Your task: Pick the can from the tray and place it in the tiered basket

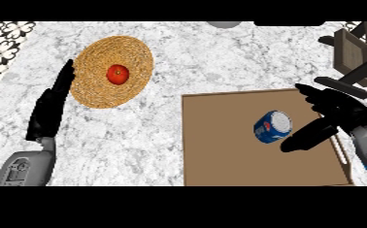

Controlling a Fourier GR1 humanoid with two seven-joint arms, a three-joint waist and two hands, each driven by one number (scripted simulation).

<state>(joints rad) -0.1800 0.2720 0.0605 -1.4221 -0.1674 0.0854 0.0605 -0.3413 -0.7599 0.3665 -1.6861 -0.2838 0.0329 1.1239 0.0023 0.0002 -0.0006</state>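
- At the far left my left hand point(52, 106) rests at the counter's edge, black fingers straight and together, pointing up the view, holding nothing. It takes no part in this step.
- Just to its right, on the white-and-grey marbled counter point(215, 67), lies a round woven straw mat point(136, 62) with a small red tomato point(117, 74) at its middle. The fingertips of my left hand come close to the mat's rim; I cannot tell whether they touch it.
- Further right sits the flat brown square tray point(215, 144), its low rim showing along the right side.
- In the tray's right half is the blue can with white markings and a pale silver top point(273, 126). It seems tilted, its long axis leaning with the top up and to the right; I cannot tell whether it rests on the tray floor or is already lifted off it.
- My right hand point(337, 108) is directly right of the can. The thumb point(308, 136) reaches in below and beside the can's lower right, the fingers spread above and to its right. I judge the hand relaxed and spread, not yet closed on the can; contact is hard to make out.
- So the can lies just left of my right palm, well away from my left hand: the right does the grasp, closing across the can's side.
- At the upper right edge stands the dark-framed tiered basket point(350, 52), only partly in view, beyond my right hand. That is where the can must go.
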